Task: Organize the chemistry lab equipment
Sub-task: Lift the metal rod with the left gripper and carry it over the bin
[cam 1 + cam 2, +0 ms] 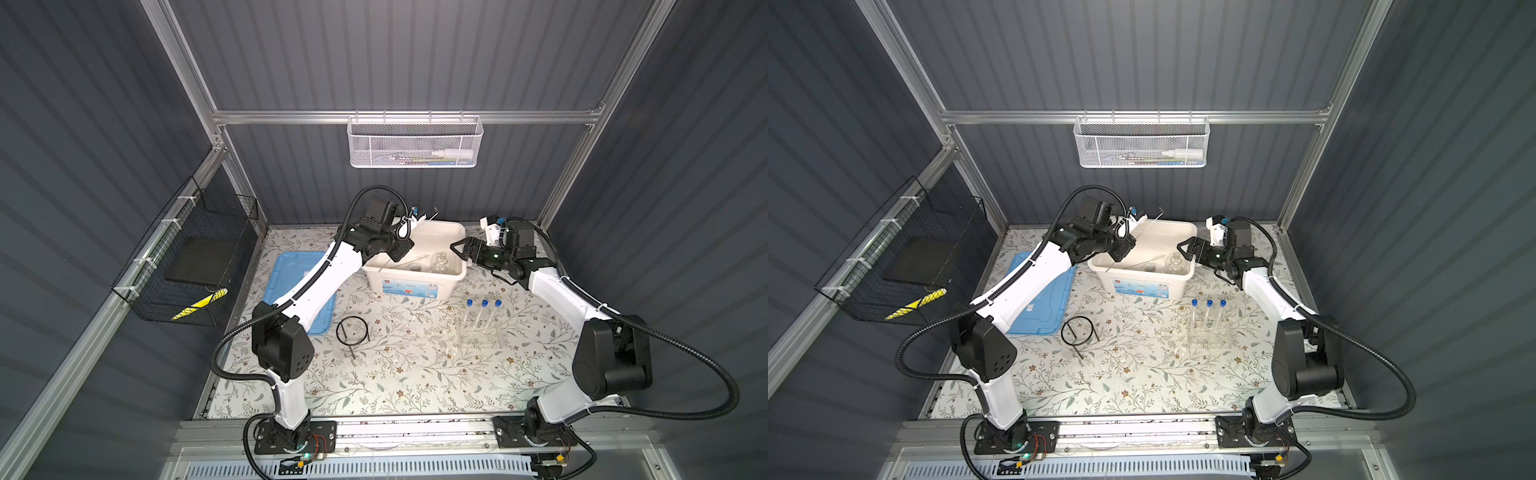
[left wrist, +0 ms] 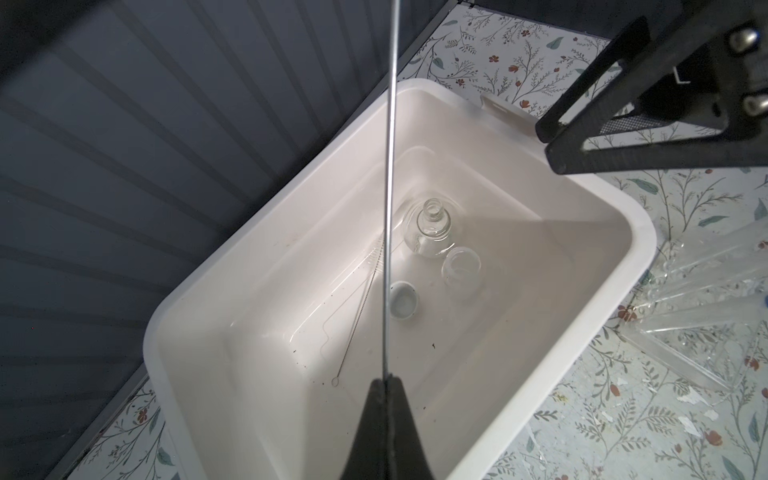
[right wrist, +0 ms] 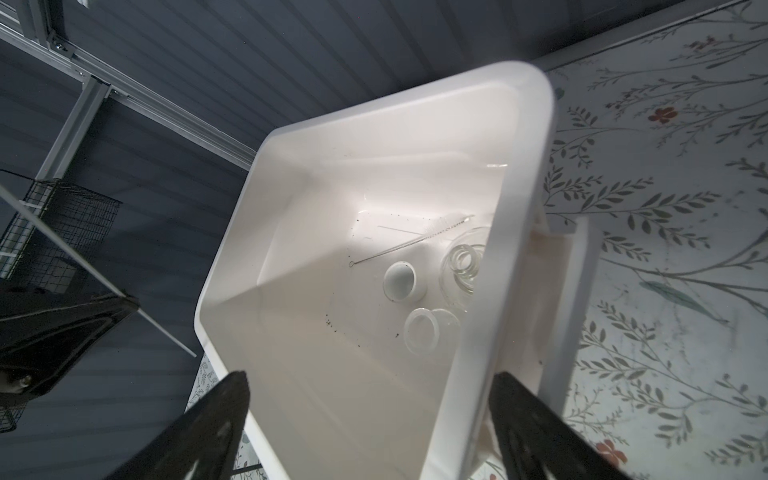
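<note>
Three test tubes (image 1: 483, 313) (blue-capped), one rack (image 1: 480, 338), one tripod (image 1: 353, 343), one flask (image 2: 428, 228), one beaker (image 2: 460, 270).

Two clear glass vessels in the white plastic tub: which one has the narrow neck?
The small round-bodied clear glass flask; the clear beaker beside it is straight-walled and wide-mouthed.

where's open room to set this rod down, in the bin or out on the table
Widest bare patch: the front strip of the table, bordered by the tripod, the rack and the near edge. In the bin, the shaded floor beside the beaker is free. Crowded: flask, beaker, dish and brush cluster mid-bin.
</note>
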You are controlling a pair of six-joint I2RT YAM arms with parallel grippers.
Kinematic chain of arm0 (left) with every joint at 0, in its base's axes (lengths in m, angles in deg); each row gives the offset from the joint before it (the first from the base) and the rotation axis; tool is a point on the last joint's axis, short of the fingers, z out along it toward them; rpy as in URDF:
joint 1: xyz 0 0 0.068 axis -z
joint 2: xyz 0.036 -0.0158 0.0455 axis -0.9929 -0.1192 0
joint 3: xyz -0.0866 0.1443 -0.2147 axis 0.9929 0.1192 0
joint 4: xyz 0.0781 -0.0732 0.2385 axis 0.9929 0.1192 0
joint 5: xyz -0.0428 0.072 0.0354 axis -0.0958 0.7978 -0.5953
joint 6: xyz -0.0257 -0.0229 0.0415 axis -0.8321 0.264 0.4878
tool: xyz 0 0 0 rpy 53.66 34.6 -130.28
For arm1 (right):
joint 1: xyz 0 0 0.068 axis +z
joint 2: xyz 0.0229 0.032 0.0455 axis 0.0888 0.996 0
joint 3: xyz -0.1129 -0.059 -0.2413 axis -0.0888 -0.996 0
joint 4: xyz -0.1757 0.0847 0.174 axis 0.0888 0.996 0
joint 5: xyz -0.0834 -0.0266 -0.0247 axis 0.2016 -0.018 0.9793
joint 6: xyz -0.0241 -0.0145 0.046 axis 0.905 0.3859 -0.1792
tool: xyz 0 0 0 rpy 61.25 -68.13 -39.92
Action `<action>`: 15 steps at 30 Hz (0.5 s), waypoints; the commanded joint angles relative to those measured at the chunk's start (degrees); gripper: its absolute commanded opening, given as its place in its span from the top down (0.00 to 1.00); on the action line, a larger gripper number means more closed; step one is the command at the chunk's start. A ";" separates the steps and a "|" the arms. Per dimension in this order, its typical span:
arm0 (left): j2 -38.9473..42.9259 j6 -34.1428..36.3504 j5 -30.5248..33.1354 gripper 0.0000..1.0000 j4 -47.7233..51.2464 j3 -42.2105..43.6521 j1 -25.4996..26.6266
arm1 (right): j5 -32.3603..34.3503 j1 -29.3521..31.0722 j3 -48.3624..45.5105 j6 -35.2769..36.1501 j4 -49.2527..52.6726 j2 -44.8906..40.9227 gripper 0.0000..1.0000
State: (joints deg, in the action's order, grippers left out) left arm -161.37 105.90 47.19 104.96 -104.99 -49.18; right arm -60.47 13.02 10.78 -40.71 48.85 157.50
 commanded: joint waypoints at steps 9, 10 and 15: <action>-4.67 1.52 -0.63 1.00 -3.76 -5.73 -1.02 | 0.64 -0.45 2.08 -0.11 0.94 2.61 0.08; -5.45 1.79 -0.63 1.00 -3.72 -6.45 -1.02 | 0.86 -0.40 2.42 0.08 1.27 2.88 0.08; -10.58 3.73 -0.71 1.00 -1.38 -11.91 -1.11 | 1.98 -0.44 3.82 1.58 3.93 3.98 0.09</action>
State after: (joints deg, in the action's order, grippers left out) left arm -169.26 107.43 47.02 102.47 -113.82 -49.88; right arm -59.59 12.84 12.79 -40.41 50.47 160.96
